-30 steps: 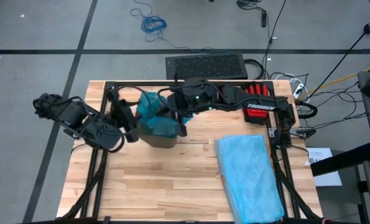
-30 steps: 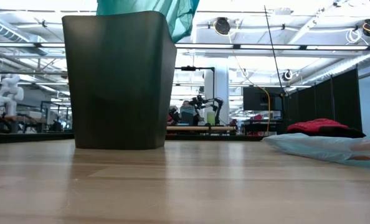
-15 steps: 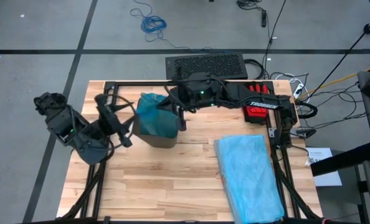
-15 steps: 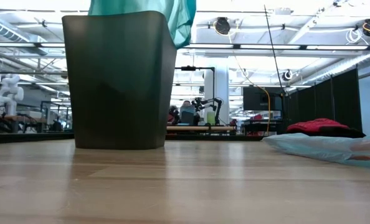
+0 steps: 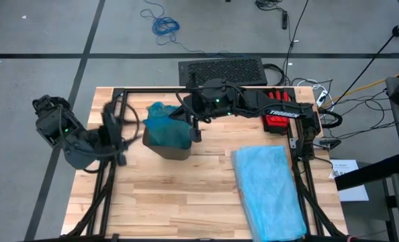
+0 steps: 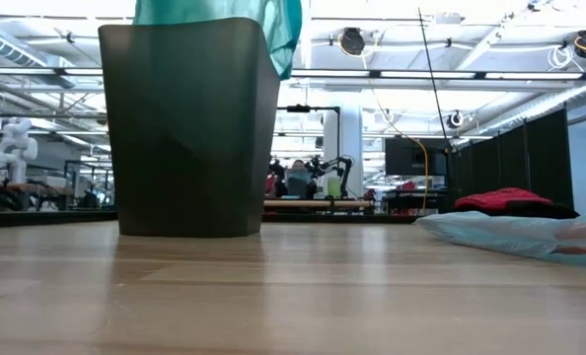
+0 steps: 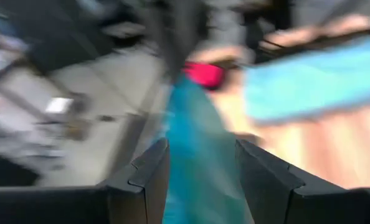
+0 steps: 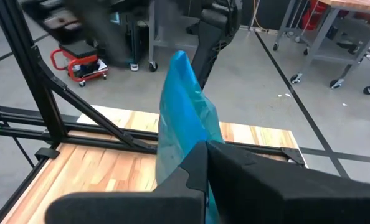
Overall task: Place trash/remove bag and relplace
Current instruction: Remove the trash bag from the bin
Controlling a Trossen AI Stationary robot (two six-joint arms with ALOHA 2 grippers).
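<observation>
The teal-green bag bulges up out of the dark bin, which stands at the table's far middle. In the low view the bag shows above the bin's rim. My right gripper is shut on the bag at its right side. My left gripper stands open to the left of the bin, apart from the bag; in its wrist view the bag shows farther off between the fingers. The trash is hidden. My right gripper pinches the bag's upper right edge between its two shut fingers, coming nearly level from the table's right. The bag stands up beyond the fingers, gathered into a ridge. Its lower part stays inside the bin.
A pale sky-blue plastic bag lies flat on the table's right half. A red glove lies at the far right by the right arm's base. Black frame bars run along the table's left and right sides.
My left gripper has swung away from the bag's left side toward the table's left edge, staying open. My right gripper has kept its hold, and the bag still stands above the bin.
</observation>
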